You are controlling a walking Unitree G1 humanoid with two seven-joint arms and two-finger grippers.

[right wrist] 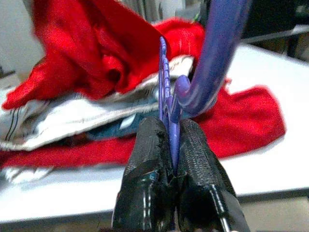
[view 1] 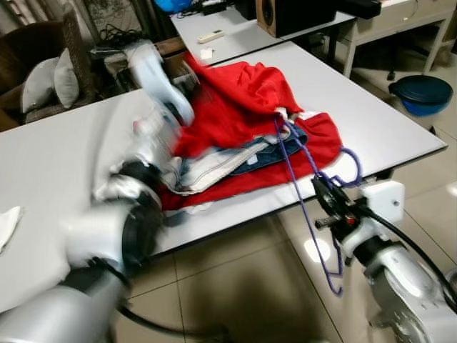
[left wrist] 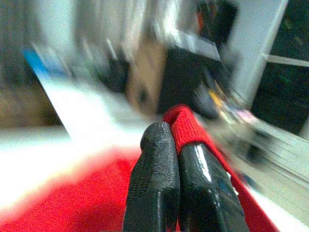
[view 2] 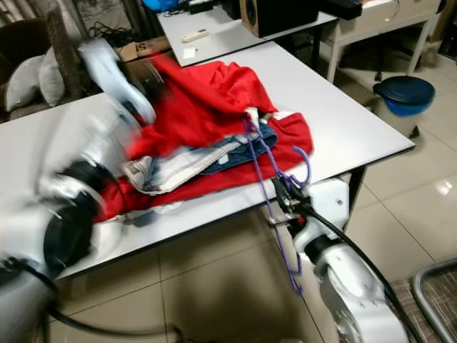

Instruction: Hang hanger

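A purple plastic hanger [view 1: 307, 207] runs from the clothes pile down past the table's front edge, its hook [view 1: 351, 168] curling by my right gripper [view 1: 325, 189]. That gripper is shut on the hanger's neck [right wrist: 170, 104], seen close in the right wrist view. A red garment [view 1: 235, 100] lies heaped on the white table [view 1: 385, 121] over a pair of jeans [view 1: 264, 153]. My left arm is blurred and reaches to the garment's far left corner. The left gripper [left wrist: 176, 140] is shut, with a fold of red cloth [left wrist: 186, 123] pinched at its tips.
A blue lidded bin [view 1: 423, 93] stands on the tiled floor right of the table. Behind is a second table with a remote [view 1: 211, 36] and a speaker [view 1: 293, 14]. An armchair with grey cushions [view 1: 50, 82] is at the far left.
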